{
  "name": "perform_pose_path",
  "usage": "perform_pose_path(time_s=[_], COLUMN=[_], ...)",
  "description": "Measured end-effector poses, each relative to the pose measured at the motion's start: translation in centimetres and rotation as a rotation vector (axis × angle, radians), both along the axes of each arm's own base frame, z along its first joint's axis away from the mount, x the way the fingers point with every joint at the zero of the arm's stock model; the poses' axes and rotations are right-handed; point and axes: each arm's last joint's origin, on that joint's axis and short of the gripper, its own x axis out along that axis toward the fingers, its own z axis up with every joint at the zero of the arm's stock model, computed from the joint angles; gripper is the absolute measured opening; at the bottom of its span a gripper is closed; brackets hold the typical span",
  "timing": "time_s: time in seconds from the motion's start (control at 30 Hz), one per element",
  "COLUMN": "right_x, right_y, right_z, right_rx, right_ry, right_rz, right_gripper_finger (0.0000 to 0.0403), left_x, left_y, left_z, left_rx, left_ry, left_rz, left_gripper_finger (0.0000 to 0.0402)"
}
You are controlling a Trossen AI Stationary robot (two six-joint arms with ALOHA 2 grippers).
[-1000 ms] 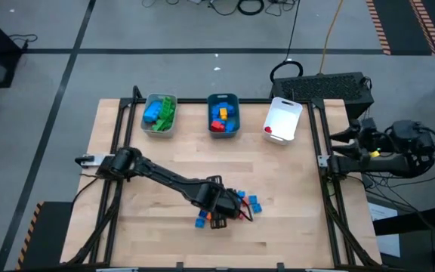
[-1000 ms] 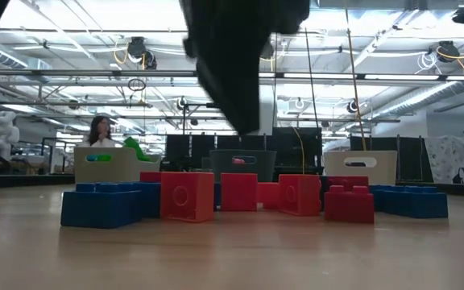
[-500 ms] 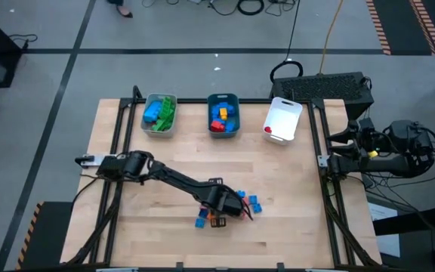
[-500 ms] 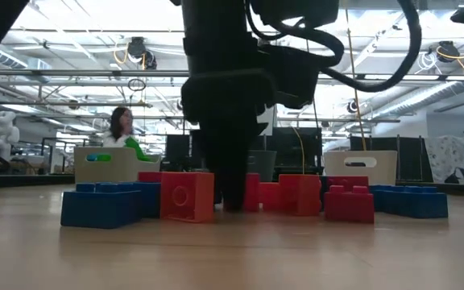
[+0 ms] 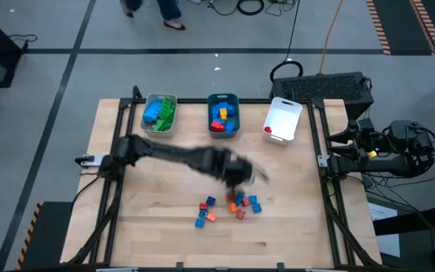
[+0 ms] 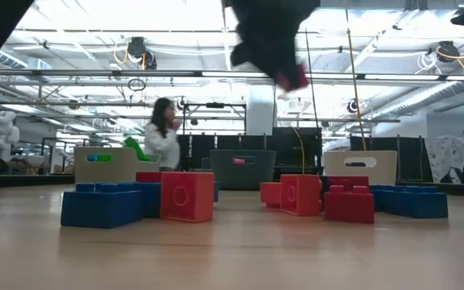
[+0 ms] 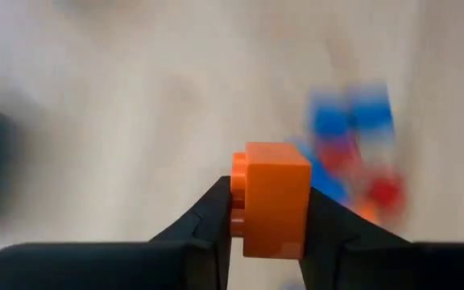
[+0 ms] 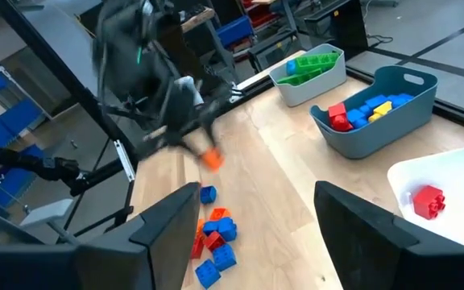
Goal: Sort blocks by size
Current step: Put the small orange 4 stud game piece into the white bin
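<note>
Small blue, red and orange blocks lie loose on the wooden table near its front edge. My left gripper hovers above and a little beyond that pile, blurred in the high view, and is shut on a small orange block. My right gripper waits open off the table's right edge, with nothing between its fingers. My left gripper pinches the orange block between its two fingers, which lie on two opposite sides. The fingers slant downward from above. The block is lifted clear of the table, its studs turned sideways.
Three trays stand in a row along the far edge: a grey one with green and blue blocks, a teal one with blue, red and yellow blocks, and a white one holding one red block. A person walks in the room behind.
My left gripper came down into the loose pile, took hold of the orange block, then rose quickly and swung toward the far edge. The block has left the pile and now hangs clear of the table. The other loose blocks stay where they were.
</note>
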Motion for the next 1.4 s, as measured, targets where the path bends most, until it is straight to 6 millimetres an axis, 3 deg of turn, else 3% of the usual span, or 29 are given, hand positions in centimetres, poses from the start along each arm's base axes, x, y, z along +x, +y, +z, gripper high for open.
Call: perform_pose_path(time_s=[0.1, 0.27, 0.47, 0.6, 0.9, 1.4], right_x=[0.0, 0.0, 0.0, 0.0, 0.0, 0.0], right_y=[0.0, 0.0, 0.0, 0.0, -0.1, -0.1], right_z=[0.0, 0.0, 0.0, 0.0, 0.0, 0.0], right_rx=[0.001, 0.013, 0.016, 0.015, -0.014, -0.019], right_ry=[-0.001, -0.003, -0.003, -0.003, -0.001, 0.000], right_rz=[-0.003, -0.009, -0.011, -0.014, -0.030, -0.028], right_gripper_finger=[0.0238, 0.0238, 0.0238, 0.0238, 0.0238, 0.0238], left_x=[1.4, 4.0, 6.2, 7.2, 8.7, 11.9], left_y=[4.5, 11.8, 16.8, 17.8, 19.1, 19.5], left_z=[2.3, 3.3, 2.3, 1.2, -3.2, -6.8], left_rx=[0.048, 0.095, 0.141, 0.143, 0.139, 0.079], left_ry=[-0.194, -0.520, -0.790, -0.874, -0.836, -0.850], left_rz=[0.119, 0.227, 0.315, 0.320, 0.338, 0.298], left_gripper_finger=[0.0098, 0.0098, 0.0098, 0.0098, 0.0098, 0.0098])
